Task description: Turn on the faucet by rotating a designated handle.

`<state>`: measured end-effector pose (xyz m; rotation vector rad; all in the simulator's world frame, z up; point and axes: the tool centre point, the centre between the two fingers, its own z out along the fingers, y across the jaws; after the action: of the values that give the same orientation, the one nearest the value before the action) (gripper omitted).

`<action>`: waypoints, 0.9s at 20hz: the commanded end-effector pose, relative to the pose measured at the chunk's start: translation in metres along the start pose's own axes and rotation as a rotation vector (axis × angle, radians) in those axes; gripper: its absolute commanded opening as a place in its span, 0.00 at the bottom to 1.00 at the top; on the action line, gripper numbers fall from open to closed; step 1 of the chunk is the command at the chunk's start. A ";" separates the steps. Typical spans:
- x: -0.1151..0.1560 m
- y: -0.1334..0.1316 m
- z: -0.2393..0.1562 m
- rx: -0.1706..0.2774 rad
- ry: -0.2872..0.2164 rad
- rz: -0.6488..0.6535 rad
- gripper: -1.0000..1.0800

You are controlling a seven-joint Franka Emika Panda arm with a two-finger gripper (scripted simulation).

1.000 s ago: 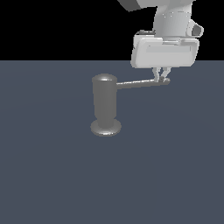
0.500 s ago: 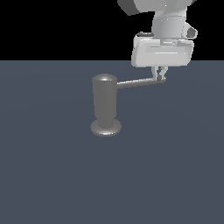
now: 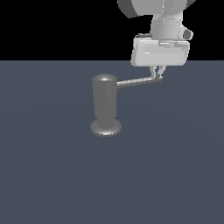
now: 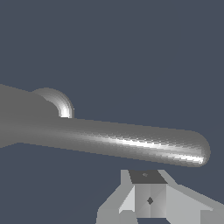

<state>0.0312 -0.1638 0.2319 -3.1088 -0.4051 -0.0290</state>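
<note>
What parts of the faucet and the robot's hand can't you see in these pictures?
- Exterior view: the fingertips of the gripper are too small to tell if they touch the handle or pinch it.
- Exterior view: the arm is cut off by the top edge.
- Wrist view: the faucet runs off the picture's edge, and the handle covers part of it.
- Wrist view: both fingers show; their bases are out of frame.

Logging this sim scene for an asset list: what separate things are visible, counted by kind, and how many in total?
Faucet, upright grey cylinder on a disc foot: 1
Handle, thin grey rod projecting from its upper part: 1
End effector, fingertips at the rod's outer end: 1
Total: 3
</note>
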 end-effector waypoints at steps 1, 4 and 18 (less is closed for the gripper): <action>0.003 0.000 0.001 0.000 -0.002 0.002 0.00; 0.012 0.000 0.002 0.000 -0.003 0.004 0.00; 0.055 -0.001 0.005 -0.001 -0.007 0.013 0.00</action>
<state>0.0754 -0.1600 0.2317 -3.1188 -0.3641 -0.0164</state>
